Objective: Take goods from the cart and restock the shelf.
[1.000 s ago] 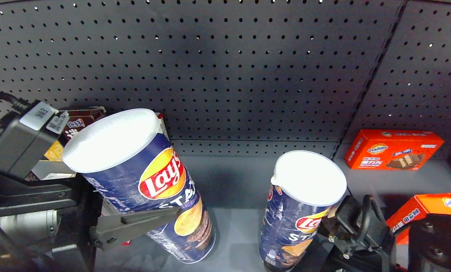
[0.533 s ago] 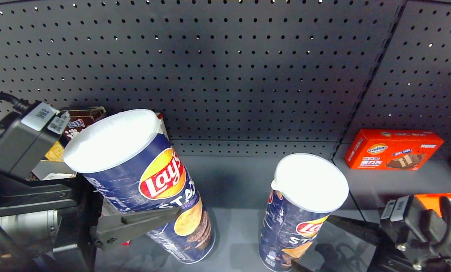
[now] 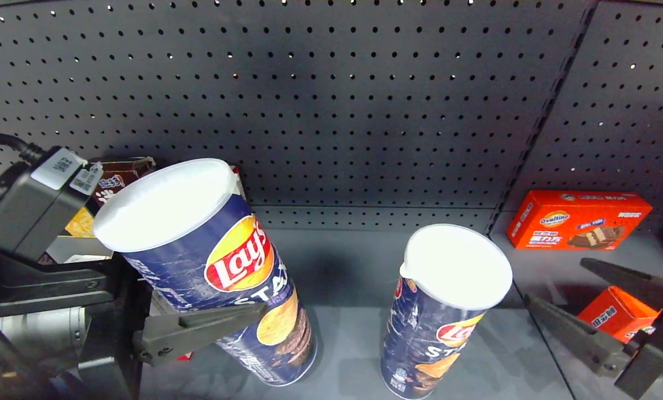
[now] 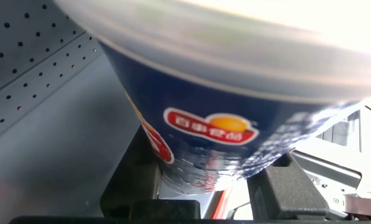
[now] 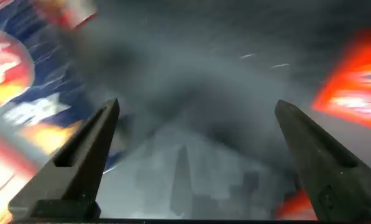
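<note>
A dark grey shelf [image 3: 353,266] with a perforated back panel [image 3: 331,111] holds two tall blue chip cans with white lids. The left gripper [image 3: 209,316] is closed around the left chip can [image 3: 220,266], gripping it on its lower half. One dark finger lies across the can's front and the other is hidden behind it. In the left wrist view the same can [image 4: 222,124] sits squeezed between the gripper's two dark pads [image 4: 284,186]. This can leans with its lid toward the robot's left and its base low over the shelf floor; whether the base touches the shelf cannot be told. The right chip can [image 3: 448,300] stands free on the shelf, well apart from the first. Just beside it, on the robot's right, the right gripper [image 3: 556,280] is spread wide and holds nothing, its nearer finger close to the can but not touching it. A partly hidden orange box [image 3: 614,314] lies by that gripper, and a similar orange box [image 3: 578,219] rests farther back. A brown box [image 3: 117,178] stands behind the left can.
</note>
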Tool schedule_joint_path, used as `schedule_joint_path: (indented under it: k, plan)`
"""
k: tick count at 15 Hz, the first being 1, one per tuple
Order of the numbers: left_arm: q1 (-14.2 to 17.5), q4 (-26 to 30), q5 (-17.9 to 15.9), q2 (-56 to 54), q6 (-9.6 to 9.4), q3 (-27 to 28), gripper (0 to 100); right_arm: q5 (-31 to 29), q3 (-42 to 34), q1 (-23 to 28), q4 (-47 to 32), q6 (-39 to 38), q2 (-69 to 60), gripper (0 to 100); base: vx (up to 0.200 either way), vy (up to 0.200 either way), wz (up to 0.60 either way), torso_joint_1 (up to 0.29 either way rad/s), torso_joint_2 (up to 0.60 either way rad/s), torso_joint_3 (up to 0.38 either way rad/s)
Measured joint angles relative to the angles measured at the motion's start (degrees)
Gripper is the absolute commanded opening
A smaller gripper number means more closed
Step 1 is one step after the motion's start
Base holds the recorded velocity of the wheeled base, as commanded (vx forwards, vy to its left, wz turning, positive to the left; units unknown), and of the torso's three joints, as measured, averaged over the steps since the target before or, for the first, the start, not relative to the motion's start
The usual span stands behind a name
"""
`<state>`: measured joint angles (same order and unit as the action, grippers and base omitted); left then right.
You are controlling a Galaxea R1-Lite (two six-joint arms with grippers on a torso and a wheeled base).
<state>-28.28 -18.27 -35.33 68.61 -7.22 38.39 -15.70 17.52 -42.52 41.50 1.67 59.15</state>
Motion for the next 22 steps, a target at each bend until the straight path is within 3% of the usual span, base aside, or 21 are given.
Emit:
schedule_joint_path:
  k: [4, 8, 11, 17, 22]
  plan:
    - [0.3, 0.0, 0.1, 0.0, 0.0, 0.0, 0, 3.8, -1.7, 15.4, 1.6, 2.5, -6.6, 100, 0.0, 0.0, 0.0, 0.0, 0.0, 0.0]
    - [0.3, -0.2, 0.0, 0.1, -0.02, 0.8, 0, 5.8, -8.2, 31.1, 1.1, 3.0, -16.7, 100, 0.0, 0.0, 0.0, 0.0, 0.0, 0.0]
    - [0.3, -0.3, 0.0, 0.4, -0.06, 0.9, 0, 5.3, -12.3, 34.7, -7.2, 3.2, -28.3, 100, 0.0, 0.0, 0.0, 0.0, 0.0, 0.0]
    - [0.2, -0.5, -0.2, 0.7, -0.09, 1.4, 0, 4.5, -12.7, 40.9, -35.6, 3.4, -52.5, 100, 0.0, 0.0, 0.0, 0.0, 0.0, 0.0]
    - [0.1, -0.1, -0.2, 0.8, -0.09, 2.4, 0, 5.0, -17.1, 42.3, -37.7, 3.2, -58.5, 100, 0.0, 0.0, 0.0, 0.0, 0.0, 0.0]
